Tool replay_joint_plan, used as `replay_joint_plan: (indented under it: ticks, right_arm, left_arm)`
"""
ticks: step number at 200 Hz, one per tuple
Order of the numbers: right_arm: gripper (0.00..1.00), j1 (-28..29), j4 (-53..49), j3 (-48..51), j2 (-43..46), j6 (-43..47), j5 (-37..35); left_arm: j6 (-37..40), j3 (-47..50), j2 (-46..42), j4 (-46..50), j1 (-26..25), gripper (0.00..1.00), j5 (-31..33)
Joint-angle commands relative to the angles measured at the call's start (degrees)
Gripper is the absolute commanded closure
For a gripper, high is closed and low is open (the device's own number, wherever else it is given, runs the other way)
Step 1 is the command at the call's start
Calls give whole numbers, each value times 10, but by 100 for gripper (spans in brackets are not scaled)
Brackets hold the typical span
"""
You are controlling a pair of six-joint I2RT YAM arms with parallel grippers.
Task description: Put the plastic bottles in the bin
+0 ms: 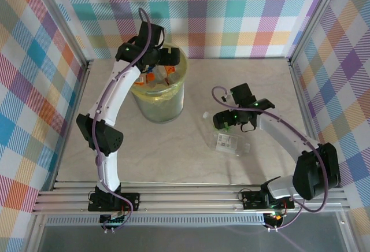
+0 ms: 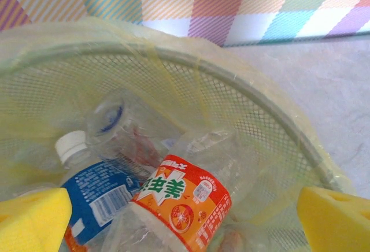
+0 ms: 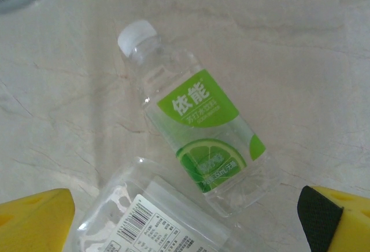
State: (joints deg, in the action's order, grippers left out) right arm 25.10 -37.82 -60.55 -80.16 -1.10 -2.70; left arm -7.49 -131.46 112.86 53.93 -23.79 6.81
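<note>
Several bottles (image 2: 182,197) already lie in the bin (image 2: 254,99) under the wide-open, empty left gripper (image 2: 185,223), while two more (a green-label bottle (image 3: 199,119), a white-label bottle (image 3: 144,229)) lie on the table (image 3: 300,44) beneath the right gripper (image 3: 185,223), likewise spread wide.

We see the barcode-labelled bottle (image 3: 151,220) cropped by the right wrist view's lower edge; inside the bin (image 2: 245,122), the orange-labelled bottle (image 2: 184,201) is cut off likewise, half covering the blue-labelled bottle (image 2: 97,197).

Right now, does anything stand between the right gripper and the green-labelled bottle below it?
Nothing visible does. The right gripper is open above the green-labelled bottle; a barcode-labelled bottle lies beside it.
</note>
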Motion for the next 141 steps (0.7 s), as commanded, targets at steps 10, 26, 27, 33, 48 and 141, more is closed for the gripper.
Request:
replay_joint_plan:
  ticks: [10, 26, 27, 33, 48, 141]
  right_arm:
    - [0, 7, -27, -27, -34, 48, -34]
    - [0, 6, -39, -36, -53, 58, -51]
    - [0, 6, -38, -37, -54, 59, -52]
    - [0, 6, -41, -41, -61, 63, -57]
    - [0, 6, -46, -52, -82, 83, -65]
    - [0, -14, -46, -108, -194, 108, -51]
  left_arm:
    - [5, 59, -99, -39, 9, 0, 10]
    - [2, 112, -140, -72, 9, 0, 2]
    - [2, 115, -142, -74, 9, 0, 2]
    - [0, 132, -155, -83, 8, 0, 2]
    - [-5, 169, -189, -104, 9, 0, 8]
    - [-23, 272, -290, -144, 9, 0, 40]
